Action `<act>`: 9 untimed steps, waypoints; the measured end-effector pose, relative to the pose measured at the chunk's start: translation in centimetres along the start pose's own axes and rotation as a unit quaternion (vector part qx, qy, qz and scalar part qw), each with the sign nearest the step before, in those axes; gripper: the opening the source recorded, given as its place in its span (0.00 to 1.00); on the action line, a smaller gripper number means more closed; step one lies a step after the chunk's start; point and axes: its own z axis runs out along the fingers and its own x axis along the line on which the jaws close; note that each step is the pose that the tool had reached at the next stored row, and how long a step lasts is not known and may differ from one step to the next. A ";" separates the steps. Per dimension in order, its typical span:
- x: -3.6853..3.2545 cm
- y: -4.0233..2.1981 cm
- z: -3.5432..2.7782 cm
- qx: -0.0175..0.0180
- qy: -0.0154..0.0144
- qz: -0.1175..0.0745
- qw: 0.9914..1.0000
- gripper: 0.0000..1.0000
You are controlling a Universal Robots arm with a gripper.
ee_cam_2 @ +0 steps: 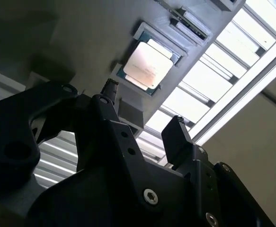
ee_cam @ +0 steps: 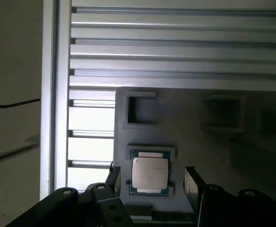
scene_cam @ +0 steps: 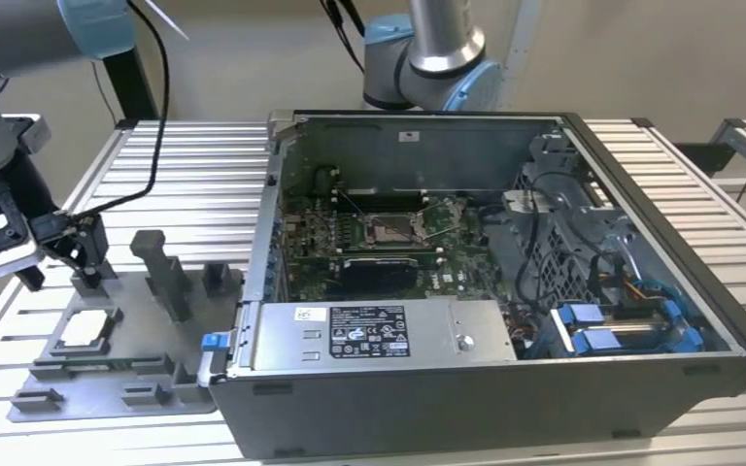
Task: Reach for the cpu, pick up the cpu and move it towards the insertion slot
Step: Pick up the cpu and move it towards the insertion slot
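Your gripper (ee_cam_2: 143,108) hangs wide open and empty over the cpu (ee_cam: 149,173). Descend off-centre and you could jam against the grey fixture (ee_cam: 194,142).

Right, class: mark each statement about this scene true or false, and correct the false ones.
1. The small square silver-faced cpu lies on the grey plastic fixture plate. True.
2. The black gripper is shut on the cpu. False: it is open and empty, above the plate.
3. The silver-framed square insertion slot sits inside the open dark computer case. True.
4. The cpu is seated in the insertion slot. False: it rests on the fixture plate, outside the case.
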 end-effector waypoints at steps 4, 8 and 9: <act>-0.01 -0.10 0.68 0.000 0.000 0.000 1.000 1.00; -0.01 -0.24 1.27 0.000 -0.001 0.000 1.000 1.00; -0.01 -0.25 1.46 0.000 -0.001 0.000 1.000 1.00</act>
